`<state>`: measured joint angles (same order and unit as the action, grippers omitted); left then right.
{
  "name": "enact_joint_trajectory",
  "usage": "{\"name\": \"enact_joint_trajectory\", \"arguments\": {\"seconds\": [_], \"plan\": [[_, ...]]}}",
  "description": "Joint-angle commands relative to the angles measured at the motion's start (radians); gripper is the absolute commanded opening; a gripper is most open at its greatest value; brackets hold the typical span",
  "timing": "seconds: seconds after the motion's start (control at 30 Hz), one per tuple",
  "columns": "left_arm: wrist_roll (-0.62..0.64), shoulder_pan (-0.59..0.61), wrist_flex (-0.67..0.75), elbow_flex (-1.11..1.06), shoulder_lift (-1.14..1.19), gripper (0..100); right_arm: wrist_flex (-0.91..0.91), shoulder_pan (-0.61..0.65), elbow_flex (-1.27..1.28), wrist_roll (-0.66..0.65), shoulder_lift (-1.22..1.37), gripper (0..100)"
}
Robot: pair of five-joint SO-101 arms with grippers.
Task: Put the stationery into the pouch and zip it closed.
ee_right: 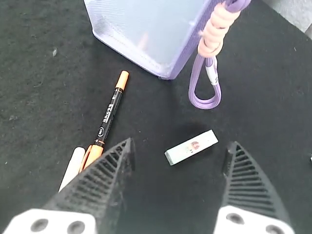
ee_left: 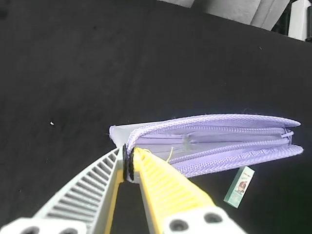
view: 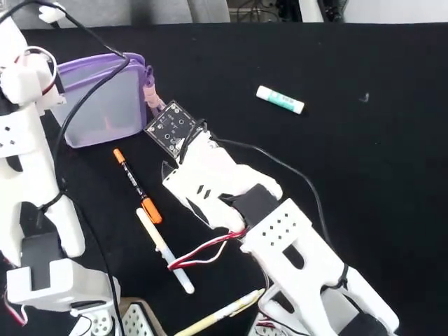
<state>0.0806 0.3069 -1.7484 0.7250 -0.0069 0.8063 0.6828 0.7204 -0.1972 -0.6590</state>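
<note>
Back left, pouch (view: pixel 98 105); marker (view: pixel 136 184) just before it; pen (view: pixel 164 250) nearer; glue stick (view: pixel 280 99) well right; eraser (ee_right: pixel 191 147) beside pouch.

Your work surface is a black table (view: pixel 364 182). Items found lying on it:

- A purple pouch (view: pixel 98 105) sits toward the far left in the high view. Its wrist loop (ee_right: pixel 204 90) hangs down beside it.
- A small eraser (ee_right: pixel 191 147) lies near that loop, not touching it.
- An orange pen (view: pixel 136 185) with a black barrel lies just in front of the pouch.
- A white pen (view: pixel 164 250) lies just beside the orange pen's nearer cap.
- A cream pen (view: pixel 220 313) sits at the near edge.
- You have a glue stick (view: pixel 280 99) well apart from the rest, toward the far right.
</note>
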Motion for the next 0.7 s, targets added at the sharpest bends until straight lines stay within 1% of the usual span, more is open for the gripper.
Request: {"name": "enact_joint_trajectory", "arguments": {"seconds": [0.0, 0.13, 0.17, 0.27, 0.33, 0.57, 0.67], "plan": [[-0.011, -0.002, -0.011, -0.082, 0.012, 3, 0.002, 0.011, -0.056, 0.003, 0.004, 29.3], [-0.011, -0.002, -0.009, -0.128, 0.012, 3, 0.002, 0.011, -0.056, 0.003, 0.004, 29.3], [-0.011, -0.002, -0.009, -0.134, 0.012, 5, 0.002, 0.011, -0.054, 0.003, 0.004, 29.3], [-0.005, -0.002, -0.009, -0.154, 0.012, 14, 0.0, 0.011, -0.054, 0.003, 0.004, 29.3], [-0.003, -0.002, -0.009, -0.159, 0.012, 16, 0.0, 0.011, -0.054, 0.003, 0.004, 29.3], [-0.003, -0.001, -0.009, -0.151, 0.014, 4, 0.0, 0.011, -0.053, 0.003, 0.004, 29.3], [-0.003, -0.001, -0.008, -0.15, 0.014, 3, -0.003, 0.015, -0.051, 0.003, 0.004, 29.3]]}}
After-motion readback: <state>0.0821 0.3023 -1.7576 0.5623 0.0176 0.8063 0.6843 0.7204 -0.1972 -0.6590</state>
